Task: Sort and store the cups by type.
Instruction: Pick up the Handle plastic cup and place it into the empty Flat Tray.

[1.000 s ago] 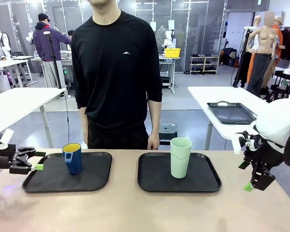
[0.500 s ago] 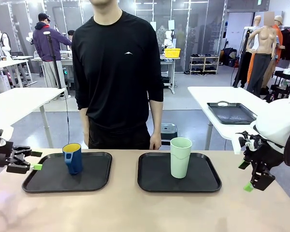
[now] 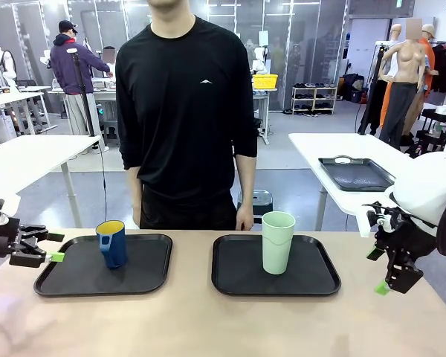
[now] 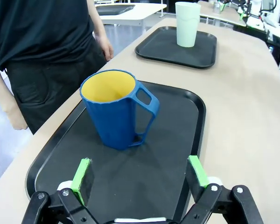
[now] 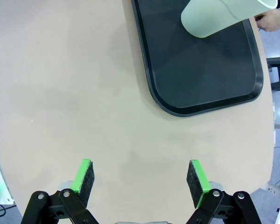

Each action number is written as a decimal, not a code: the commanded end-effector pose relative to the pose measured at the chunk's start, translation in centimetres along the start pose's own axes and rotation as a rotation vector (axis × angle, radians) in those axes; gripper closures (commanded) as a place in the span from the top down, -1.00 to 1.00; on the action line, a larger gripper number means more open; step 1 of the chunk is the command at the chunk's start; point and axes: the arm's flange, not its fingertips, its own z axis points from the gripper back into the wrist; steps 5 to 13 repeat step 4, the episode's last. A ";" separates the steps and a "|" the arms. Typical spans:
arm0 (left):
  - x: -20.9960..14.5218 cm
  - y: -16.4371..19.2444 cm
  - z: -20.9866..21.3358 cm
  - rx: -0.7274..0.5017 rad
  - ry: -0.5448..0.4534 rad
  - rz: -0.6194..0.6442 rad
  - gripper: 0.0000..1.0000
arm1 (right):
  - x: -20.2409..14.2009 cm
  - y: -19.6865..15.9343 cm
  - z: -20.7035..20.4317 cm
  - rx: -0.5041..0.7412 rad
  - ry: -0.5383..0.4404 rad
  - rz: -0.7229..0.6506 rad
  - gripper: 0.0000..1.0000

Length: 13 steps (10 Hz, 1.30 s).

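1. We see the left gripper fingers apart, empty, low at the left tray's outer edge.
2. Blue mug stands upright straight ahead of them, handle off to one side; left arm is nearer.
3. Right gripper fingers apart over bare counter; mint tumbler upright on the right tray.
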 end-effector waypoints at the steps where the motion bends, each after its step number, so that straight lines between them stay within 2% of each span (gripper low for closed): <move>1: -0.1 0.0 -0.2 0.000 -0.008 -0.006 1.00 | 0.1 0.0 -0.2 -0.008 0.012 -0.011 1.00; 13: -0.1 0.0 -0.2 0.000 -0.008 -0.006 1.00 | 0.1 0.0 -0.2 -0.008 0.012 -0.011 1.00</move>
